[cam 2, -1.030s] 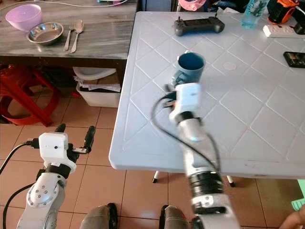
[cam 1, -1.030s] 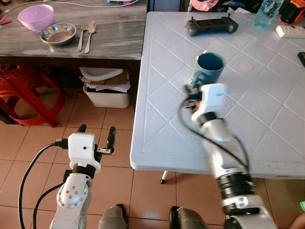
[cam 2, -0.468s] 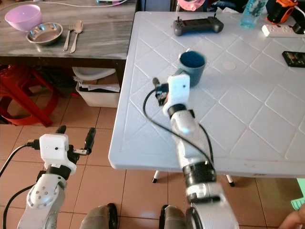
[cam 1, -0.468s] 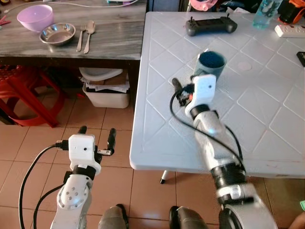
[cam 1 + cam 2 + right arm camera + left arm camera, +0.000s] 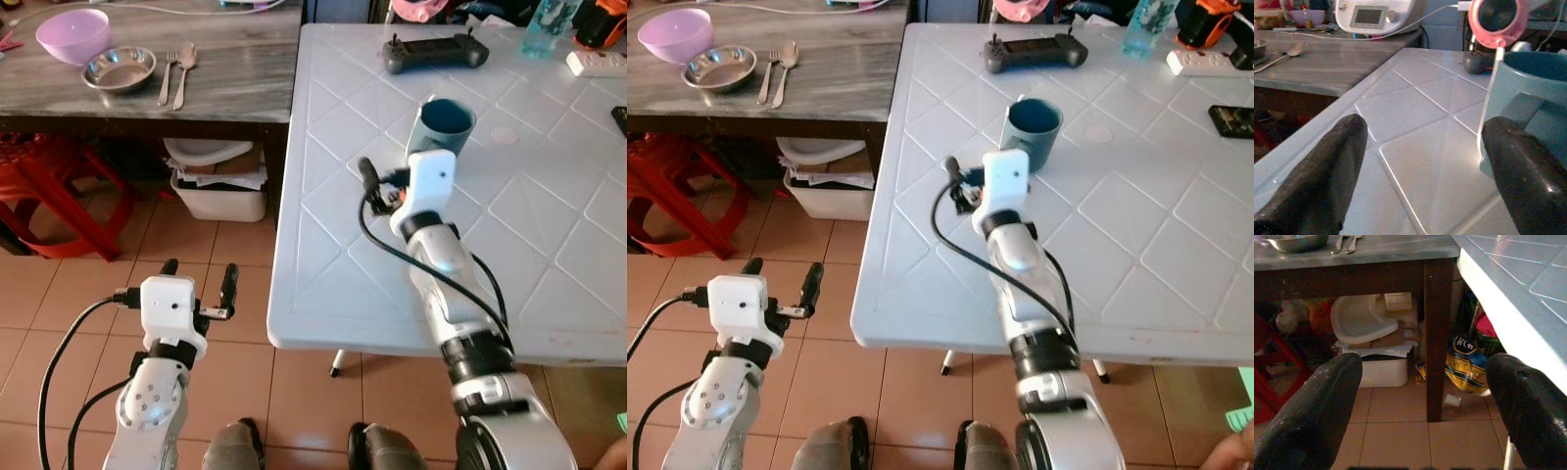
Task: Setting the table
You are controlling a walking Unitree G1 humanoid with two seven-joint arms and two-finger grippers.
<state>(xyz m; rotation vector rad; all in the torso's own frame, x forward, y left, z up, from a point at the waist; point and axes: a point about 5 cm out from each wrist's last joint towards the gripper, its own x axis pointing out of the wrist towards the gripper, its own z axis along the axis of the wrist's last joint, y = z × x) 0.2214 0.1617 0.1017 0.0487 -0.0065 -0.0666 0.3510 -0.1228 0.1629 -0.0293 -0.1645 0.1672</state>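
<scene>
A blue mug (image 5: 443,125) stands upright on the white table (image 5: 549,235). My right gripper (image 5: 396,172) hovers low over the table just in front and left of the mug, open. In the right wrist view the mug (image 5: 1528,93) rises beside and just beyond one finger (image 5: 1528,181), with bare table between the two fingers. A purple bowl (image 5: 73,34), a steel bowl (image 5: 119,69) and a fork and spoon (image 5: 176,71) lie on the grey wooden table (image 5: 235,88) at the far left. My left gripper (image 5: 199,271) hangs open over the tiled floor.
A black controller (image 5: 436,52), a bottle (image 5: 544,24) and a power strip (image 5: 598,64) sit at the white table's far side. Under the grey table are a white bin (image 5: 220,186) and a red stool (image 5: 54,191).
My right gripper has moved only a little and is still close beside the mug. The mug has shifted slightly right. The left arm has not moved.
</scene>
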